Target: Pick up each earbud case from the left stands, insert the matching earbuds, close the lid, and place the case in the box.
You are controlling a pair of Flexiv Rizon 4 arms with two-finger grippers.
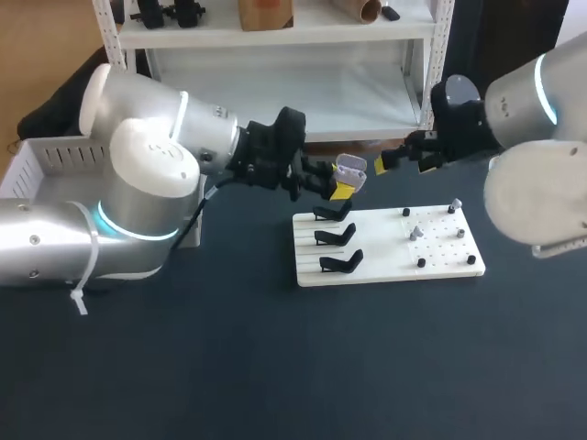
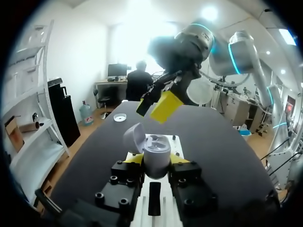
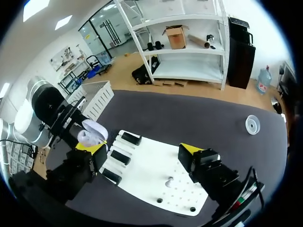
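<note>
My left gripper [image 1: 344, 183] is shut on a pale grey earbud case [image 1: 350, 168] with its lid open, held in the air above the back left corner of the white board [image 1: 385, 247]. In the left wrist view the case [image 2: 156, 153] sits upright between the yellow fingertips [image 2: 134, 160], lid [image 2: 135, 137] tipped back. My right gripper [image 1: 402, 163] hangs open just to the right of the case, with nothing between its fingers. Three black stands [image 1: 335, 236] on the board's left side are bare. Small earbuds [image 1: 415, 232] sit on pegs on the board's right side.
A white slatted box [image 1: 41, 170] stands at the table's back left, behind my left arm. A small round white dish [image 3: 252, 124] lies on the dark tabletop beyond the board. In the right wrist view the board [image 3: 156, 165] lies under my open right gripper [image 3: 142, 156].
</note>
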